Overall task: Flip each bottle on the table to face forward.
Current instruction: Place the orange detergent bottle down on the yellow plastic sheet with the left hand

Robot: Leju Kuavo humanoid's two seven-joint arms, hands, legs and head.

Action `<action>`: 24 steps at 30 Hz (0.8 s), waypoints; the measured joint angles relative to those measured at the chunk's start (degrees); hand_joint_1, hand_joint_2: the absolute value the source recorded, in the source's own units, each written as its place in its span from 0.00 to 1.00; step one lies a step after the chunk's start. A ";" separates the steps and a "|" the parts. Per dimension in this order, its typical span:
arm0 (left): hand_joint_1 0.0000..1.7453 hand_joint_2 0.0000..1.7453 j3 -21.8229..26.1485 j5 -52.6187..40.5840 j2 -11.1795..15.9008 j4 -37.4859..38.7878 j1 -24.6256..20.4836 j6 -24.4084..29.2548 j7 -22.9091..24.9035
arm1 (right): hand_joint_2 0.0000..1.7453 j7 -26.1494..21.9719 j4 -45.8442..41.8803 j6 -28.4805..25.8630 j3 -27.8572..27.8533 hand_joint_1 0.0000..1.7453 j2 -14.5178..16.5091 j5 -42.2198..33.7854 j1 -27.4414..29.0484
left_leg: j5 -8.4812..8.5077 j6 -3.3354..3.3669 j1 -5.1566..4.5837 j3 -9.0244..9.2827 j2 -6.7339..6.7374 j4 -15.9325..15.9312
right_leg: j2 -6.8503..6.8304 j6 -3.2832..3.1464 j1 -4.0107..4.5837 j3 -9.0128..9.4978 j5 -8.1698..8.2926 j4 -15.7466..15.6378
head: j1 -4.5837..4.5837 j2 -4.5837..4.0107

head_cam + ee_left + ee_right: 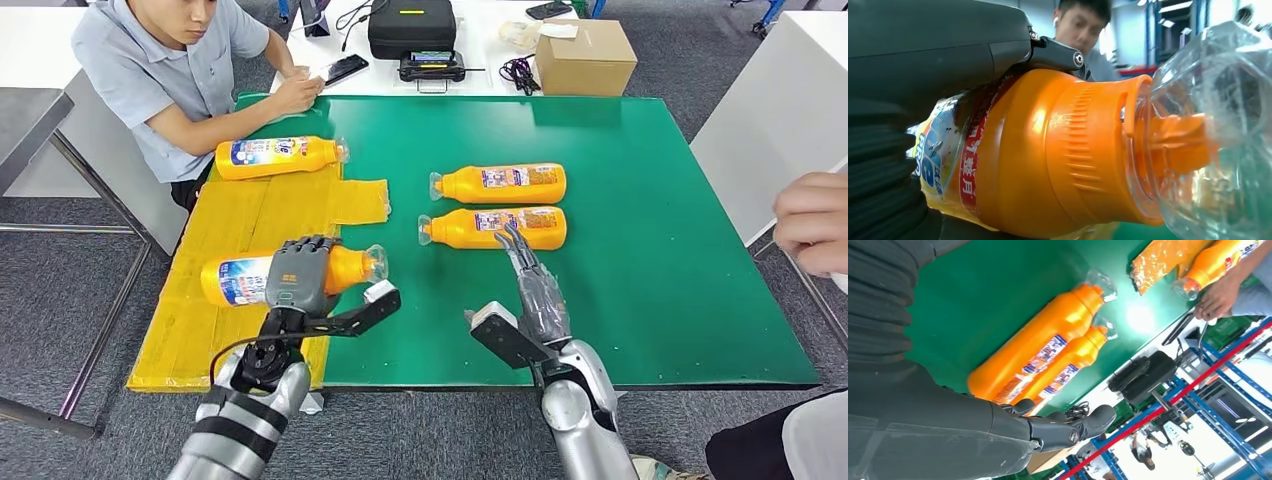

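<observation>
**Operator:** Left hand (300,277) is clasped over the middle of the near-left bottle (235,279), which is held on its side above the yellow mat (190,330), clear cap pointing right. From the wrist camera I see the fingers (928,55) wrapped across the label, with the orange shoulder and clear cap (1218,130) free of the grip.

**Inspector:** And the other items, moving right?

**Operator:** A second bottle (280,157) lies at the far edge of the mat, beside a seated person (170,70). On the green table (650,300), two more lie side by side, touching or nearly so: the far one (500,183) and the near one (495,228), caps to the left. Right hand (535,290) is extended flat, fingers apart and holding nothing, fingertips (512,235) over the near one's label.

**Inspector:** Handling assessment?

**Operator:** I judge these to be stiff plastic bodies, smooth and somewhat slippery, inclined to roll once released. Weight I cannot tell; contents are hidden by the opaque wall. The clear caps look thin, so I would avoid them. Best purchase is around the labelled mid-body, where the section is widest and even.

**Inspector:** Risk?

**Operator:** Disturbing the neighbouring bottle when turning either of the right-hand pair.
</observation>
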 joint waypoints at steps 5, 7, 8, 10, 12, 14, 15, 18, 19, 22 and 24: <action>1.00 1.00 -2.94 -0.20 1.82 9.15 -4.50 -1.85 4.28 | 1.00 -0.27 1.37 -0.08 0.07 0.00 0.00 -0.28 -0.75 | 0.01 0.01 -0.01 -0.04 0.00 0.00 | 0.00 0.01 -0.01 0.00 0.00 0.01 | 0.02 0.00; 1.00 1.00 -3.99 -0.21 2.39 12.29 -5.97 -2.31 5.11 | 1.00 -0.32 1.93 -0.08 0.08 0.00 0.00 -0.43 -1.01 | 0.00 0.01 -0.01 -0.06 0.00 0.00 | 0.00 0.02 -0.01 -0.02 0.00 0.01 | 0.01 0.00; 1.00 1.00 -4.35 -0.21 2.61 13.66 -6.60 -2.34 5.33 | 1.00 -0.34 2.19 -0.08 0.09 0.00 0.00 -0.53 -1.15 | 0.00 0.01 -0.01 -0.07 0.00 0.00 | 0.00 0.02 -0.01 -0.03 0.00 0.00 | 0.01 0.00; 1.00 1.00 -5.02 -0.21 2.97 16.14 -7.70 -2.50 5.53 | 1.00 -0.39 2.65 -0.08 0.09 0.00 0.00 -0.72 -1.41 | 0.00 0.01 -0.01 -0.07 0.00 0.00 | 0.00 0.02 -0.01 -0.04 0.00 0.00 | 0.01 0.00; 0.97 1.00 -5.46 -0.22 3.21 18.45 -8.65 -2.78 4.84 | 1.00 -0.50 3.08 -0.08 0.08 0.00 0.00 -0.95 -1.69 | 0.00 0.00 -0.01 -0.07 0.00 0.00 | 0.00 0.02 0.00 -0.04 0.00 0.00 | 0.00 0.00; 0.70 1.00 -5.50 -0.22 3.29 20.61 -9.35 -2.90 3.30 | 1.00 -0.66 3.48 -0.08 0.07 0.00 -0.01 -1.19 -1.97 | 0.00 0.00 -0.01 -0.06 0.00 0.00 | 0.00 0.02 0.00 -0.04 0.00 0.00 | 0.00 0.00; 0.48 1.00 -5.41 -0.21 3.27 21.60 -9.59 -2.89 2.40 | 1.00 -0.72 3.65 -0.08 0.07 0.00 -0.02 -1.27 -2.09 | 0.00 0.00 -0.01 -0.06 0.00 0.00 | 0.00 0.02 0.00 -0.04 0.00 0.00 | 0.00 0.00; 0.06 1.00 -4.24 -0.13 2.71 23.76 -10.00 -2.93 -0.52 | 1.00 -0.79 4.07 -0.07 0.05 0.00 -0.02 -1.39 -2.34 | 0.00 0.00 -0.01 -0.05 -0.01 0.00 | -0.01 0.02 0.00 -0.02 0.00 0.00 | 0.01 0.00; 0.04 1.00 -3.68 -0.14 2.44 24.21 -10.17 -3.01 -1.17 | 1.00 -0.79 4.21 -0.06 0.05 0.00 -0.02 -1.40 -2.39 | 0.00 0.00 -0.01 -0.06 -0.02 0.00 | -0.01 0.02 -0.01 -0.02 0.00 0.00 | 0.01 0.00; 0.03 1.00 -2.61 -0.18 1.76 25.22 -10.78 -3.39 -1.78 | 1.00 -0.83 4.67 0.02 0.04 0.00 -0.02 -1.40 -2.53 | 0.00 0.01 -0.02 -0.06 -0.02 0.00 | -0.02 0.02 -0.01 -0.01 0.00 0.00 | 0.01 0.00; 0.01 1.00 -2.14 -0.18 1.45 25.67 -11.10 -3.70 -1.85 | 1.00 -0.86 4.98 0.06 0.03 0.00 -0.01 -1.40 -2.64 | 0.00 0.01 -0.02 -0.06 -0.02 0.00 | -0.02 0.02 -0.01 -0.01 0.00 0.00 | 0.02 0.00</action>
